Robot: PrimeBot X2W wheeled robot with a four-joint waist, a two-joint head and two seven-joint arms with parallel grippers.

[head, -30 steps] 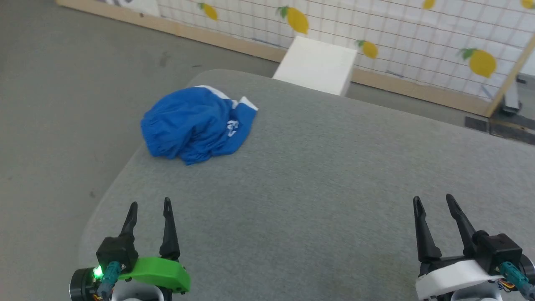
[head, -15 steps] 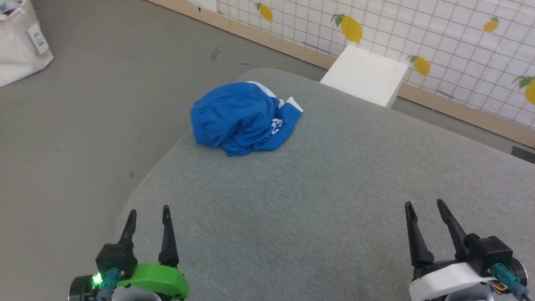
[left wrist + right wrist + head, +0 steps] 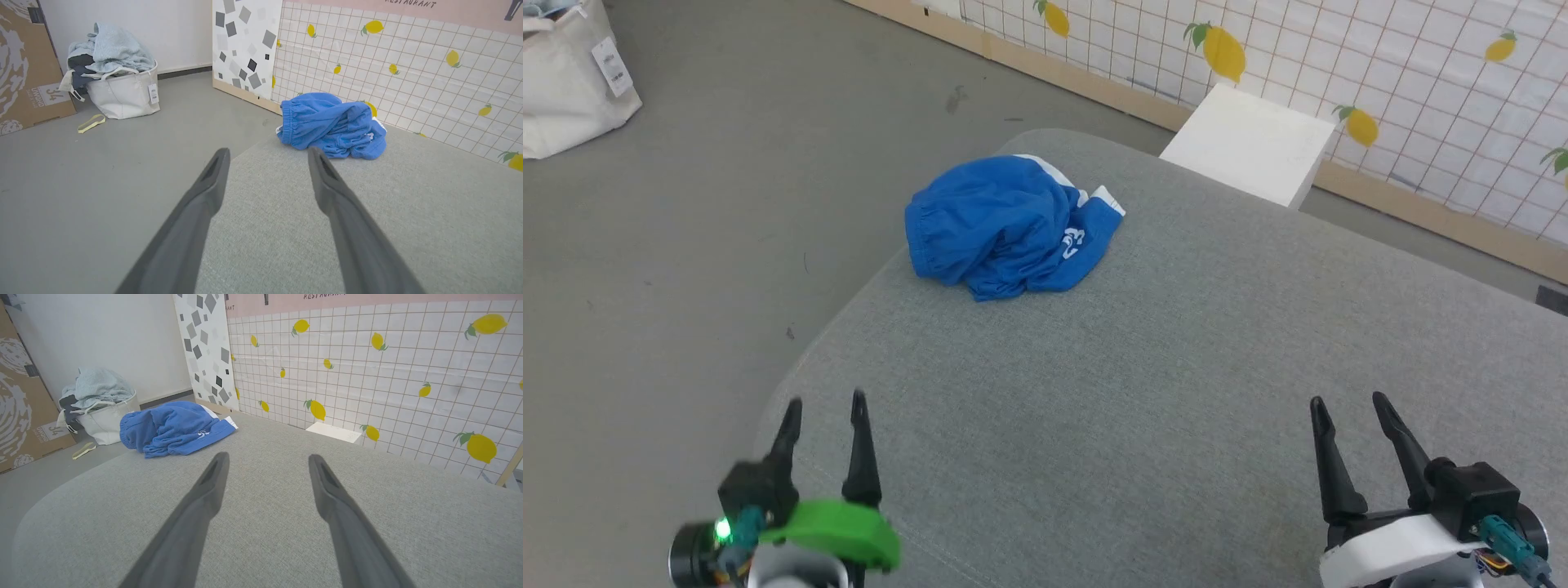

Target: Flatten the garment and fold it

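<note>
The head camera has swung a little, so the whole scene sits further right and a white bag on the floor shows more fully at the upper left. The shorts themselves lie as they did. The left fingers look slightly blurred and tilted, which suggests that arm has just begun to stir.

The task has, by my reading, not started in earnest. The shorts are a crumpled blue heap near the far left corner of the tabletop, close to its left edge, with the gathered waistband turned toward that edge and a white number showing on a fold. Nothing is spread out and no fold is made. Still to come are reaching the heap, pulling it out flat, smoothing it and folding it.

The left fingers are spread apart and grip nothing, hovering over the near left corner, well apart from the shorts. The right fingers are likewise parted and bare, over the near right part of the tabletop, further still from the heap.
</note>
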